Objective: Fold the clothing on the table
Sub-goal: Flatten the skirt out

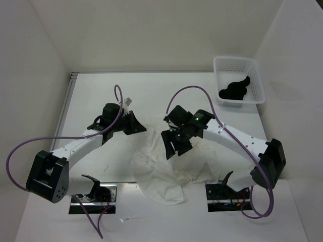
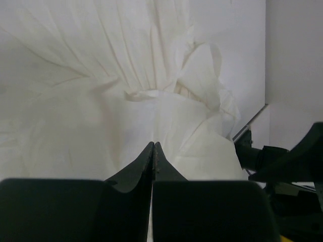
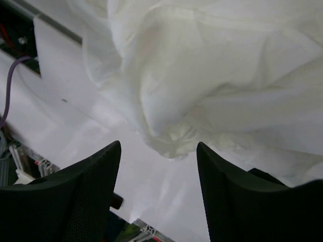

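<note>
The white wrinkled clothing (image 1: 161,174) lies bunched at the middle of the table (image 1: 151,96), reaching past its near edge. My left gripper (image 1: 140,127) is at the garment's far left corner. In the left wrist view that gripper (image 2: 154,147) is shut, its fingers pressed together with nothing seen between them, and it points over the pleated clothing (image 2: 101,75). My right gripper (image 1: 175,150) hovers over the garment's upper middle. In the right wrist view it (image 3: 159,147) stands open and holds nothing, with a bunched fold of the clothing (image 3: 202,75) just beyond its tips above the bare table (image 3: 75,116).
A white mesh basket (image 1: 234,59) with a black cloth lump (image 1: 234,91) stands at the far right corner. The arm bases (image 1: 93,194) (image 1: 227,191) and purple cables sit at the near edge. A thin metal edge (image 1: 64,111) runs along the table's left side.
</note>
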Available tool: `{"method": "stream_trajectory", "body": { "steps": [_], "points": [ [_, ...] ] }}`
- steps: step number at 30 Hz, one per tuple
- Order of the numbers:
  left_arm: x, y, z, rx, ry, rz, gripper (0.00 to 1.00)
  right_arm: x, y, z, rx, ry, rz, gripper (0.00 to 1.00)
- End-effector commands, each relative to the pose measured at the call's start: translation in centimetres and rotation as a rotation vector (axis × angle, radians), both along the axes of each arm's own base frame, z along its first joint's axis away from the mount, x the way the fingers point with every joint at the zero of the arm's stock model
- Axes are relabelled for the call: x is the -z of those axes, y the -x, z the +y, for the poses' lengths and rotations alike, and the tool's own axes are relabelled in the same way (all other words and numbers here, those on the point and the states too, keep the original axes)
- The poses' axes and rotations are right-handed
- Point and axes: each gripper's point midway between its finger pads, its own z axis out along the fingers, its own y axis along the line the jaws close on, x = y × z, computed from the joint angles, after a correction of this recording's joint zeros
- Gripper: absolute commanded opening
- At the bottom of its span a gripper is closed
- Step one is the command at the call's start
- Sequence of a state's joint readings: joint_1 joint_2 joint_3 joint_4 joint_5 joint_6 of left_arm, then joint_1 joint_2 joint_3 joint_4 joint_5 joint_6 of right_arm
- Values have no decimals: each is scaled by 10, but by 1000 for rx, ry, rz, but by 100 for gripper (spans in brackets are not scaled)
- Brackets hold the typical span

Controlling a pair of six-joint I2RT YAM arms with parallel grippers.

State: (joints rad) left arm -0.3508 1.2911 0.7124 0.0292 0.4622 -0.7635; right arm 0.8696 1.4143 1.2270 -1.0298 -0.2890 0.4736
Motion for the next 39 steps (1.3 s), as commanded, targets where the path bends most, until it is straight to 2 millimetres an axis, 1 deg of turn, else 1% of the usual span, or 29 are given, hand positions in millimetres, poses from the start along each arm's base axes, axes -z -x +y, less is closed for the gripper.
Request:
{"method": "stream_trajectory", "body": {
  "steps": [1,2,5,8,11,12,13,14,15,16,17,18,19,20,21,22,24,25,27,28,29,30,33,34,35,36,37,38,39],
  "points": [
    [-26,5,-21,122,59,-71,0,-9,-21,-15,57,58,-96,67],
    [-29,15,-33,175,61,-74,0,-12,-29,-14,83,57,-133,68],
    [-28,28,-40,226,46,-53,0,-7,-40,-12,113,70,-145,68],
    [-13,41,-35,245,21,-8,0,9,-44,-9,135,97,-128,68],
    [-6,55,-29,257,15,9,0,21,-46,1,125,66,-115,68],
    [1,62,-26,257,11,22,0,25,-49,10,117,36,-110,68],
    [6,63,-24,247,0,32,0,33,-47,11,112,36,-95,68],
    [6,65,-23,247,1,27,0,36,-50,14,112,36,-95,62],
    [7,66,-21,240,-4,24,0,40,-52,16,102,41,-96,29],
    [7,65,-21,228,-6,29,0,45,-54,14,108,62,-102,9],
    [6,66,-20,228,-6,29,0,43,-61,13,120,72,-131,0],
    [7,64,-19,217,-14,26,0,39,-66,4,144,106,-138,0],
    [0,62,-20,217,-7,6,0,27,-75,-9,183,129,-195,0],
    [2,62,-19,210,-15,13,0,21,-81,-21,215,157,-219,0],
    [3,60,-18,200,-22,10,0,16,-94,-43,286,196,-230,0],
    [-1,58,-19,200,-19,2,0,13,-94,-76,338,300,-247,0],
    [-2,54,-19,192,-20,-15,0,15,-97,-111,433,396,-261,0],
    [-4,52,-20,191,-15,-28,0,7,-103,-113,467,338,-266,10],
    [0,51,-21,187,-15,-11,0,5,-108,-115,510,335,-236,34],
    [-1,52,-22,197,-8,-9,0,4,-109,-118,522,364,-226,41],
    [1,51,-22,197,-8,-7,0,4,-110,-109,498,362,-229,47],
    [3,52,-23,204,-7,5,0,-8,-115,-96,481,328,-261,54],
    [1,53,-27,226,9,10,0,-31,-110,-42,364,199,-286,55],
    [3,56,-28,252,7,6,0,-35,-108,-28,335,172,-291,57],
    [5,60,-31,285,7,8,0,-36,-102,-8,284,141,-285,57],
    [2,60,-32,305,7,-15,0,-31,-98,-3,255,145,-271,57],
    [14,67,-34,330,-24,19,0,-28,-97,5,240,129,-262,57],
    [14,77,-45,382,-27,10,15,-21,-99,15,216,104,-246,57],
    [14,80,-52,405,-28,13,49,-17,-101,18,216,101,-248,57]
  ]
}}
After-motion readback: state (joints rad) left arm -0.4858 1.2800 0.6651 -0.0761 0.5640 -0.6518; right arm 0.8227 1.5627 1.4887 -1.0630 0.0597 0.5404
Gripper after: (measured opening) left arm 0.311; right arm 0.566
